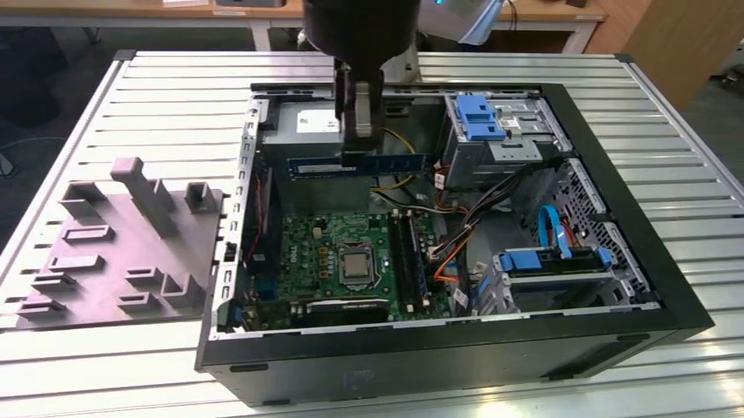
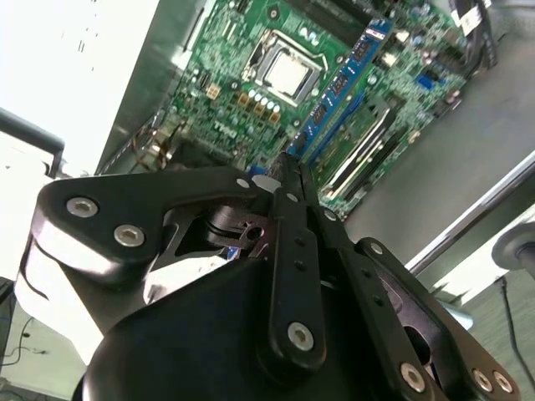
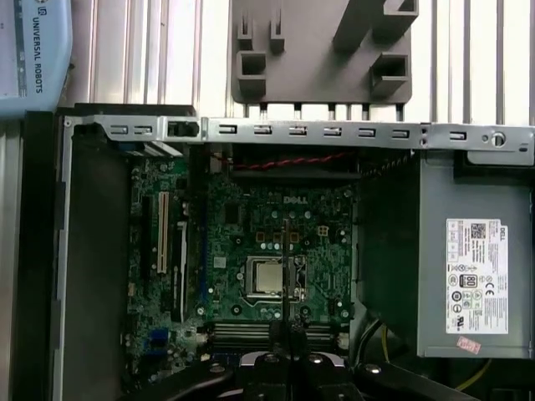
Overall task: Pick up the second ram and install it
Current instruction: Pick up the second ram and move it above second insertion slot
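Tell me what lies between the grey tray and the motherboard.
The computer case's metal side wall stands between grey tray and motherboard, clearest in the first wrist view.

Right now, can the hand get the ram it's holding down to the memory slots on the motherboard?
Probably yes. The hand holds the second ram above the open case, and the memory slots lie uncovered below. The cables sit beside them, toward the exterior view's right, not across them.
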{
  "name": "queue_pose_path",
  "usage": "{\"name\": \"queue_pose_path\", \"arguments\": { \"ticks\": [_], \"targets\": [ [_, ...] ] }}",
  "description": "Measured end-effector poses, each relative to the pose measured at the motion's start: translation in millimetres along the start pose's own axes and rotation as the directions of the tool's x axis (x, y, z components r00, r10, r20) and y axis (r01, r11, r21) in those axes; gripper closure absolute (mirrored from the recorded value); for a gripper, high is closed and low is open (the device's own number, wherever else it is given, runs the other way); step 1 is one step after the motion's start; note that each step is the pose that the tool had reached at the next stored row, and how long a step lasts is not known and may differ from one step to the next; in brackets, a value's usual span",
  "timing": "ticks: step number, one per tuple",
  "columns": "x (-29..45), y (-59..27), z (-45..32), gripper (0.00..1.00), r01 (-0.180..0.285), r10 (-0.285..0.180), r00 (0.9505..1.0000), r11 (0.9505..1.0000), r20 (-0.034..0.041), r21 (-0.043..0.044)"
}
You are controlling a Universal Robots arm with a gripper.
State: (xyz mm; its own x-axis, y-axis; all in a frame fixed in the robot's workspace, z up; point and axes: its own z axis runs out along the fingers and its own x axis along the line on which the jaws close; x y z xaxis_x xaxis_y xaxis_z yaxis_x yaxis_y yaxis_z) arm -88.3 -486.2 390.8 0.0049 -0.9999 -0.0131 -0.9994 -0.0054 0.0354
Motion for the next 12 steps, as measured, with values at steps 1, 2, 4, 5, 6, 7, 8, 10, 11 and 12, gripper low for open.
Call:
{"name": "queue_pose_path", "arguments": {
  "ticks": [1, 2, 4, 5, 6, 7, 8, 10, 11, 12],
  "targets": [
    [0.0, -2.1, 0.4, 0.89, 0.0, 0.0, 1.0, 1.0, 0.0001, 0.0001],
    [0.1, -3.6, 1.4, 0.89, 0.0, 0.0, 1.0, 1.0, 0.0002, 0.0001],
    [0.1, -6.1, 4.1, 0.89, 0.0, 0.0, 1.0, 1.0, 0.0, 0.0],
    [0.1, -7.1, 5.8, 0.89, 0.0, 0.0, 1.0, 1.0, 0.0, 0.0],
    [0.1, -7.9, 7.6, 0.89, 0.0, 0.0, 1.0, 1.0, 0.0, 0.0],
    [0.1, -8.6, 9.3, 0.89, 0.0, 0.0, 1.0, 1.0, 0.0, 0.0],
    [0.2, -9.0, 11.1, 0.89, 0.0, 0.0, 1.0, 1.0, 0.0, 0.0],
    [0.2, -9.8, 14.8, 0.89, 0.0, 0.0, 1.0, 1.0, -0.0001, -0.0001],
    [0.2, -10.0, 16.6, 0.89, 0.0, 0.0, 1.0, 1.0, -0.0001, -0.0001],
    [0.2, -10.3, 18.4, 0.89, 0.0, 0.0, 1.0, 1.0, 0.0, -0.0004]
  ]
}}
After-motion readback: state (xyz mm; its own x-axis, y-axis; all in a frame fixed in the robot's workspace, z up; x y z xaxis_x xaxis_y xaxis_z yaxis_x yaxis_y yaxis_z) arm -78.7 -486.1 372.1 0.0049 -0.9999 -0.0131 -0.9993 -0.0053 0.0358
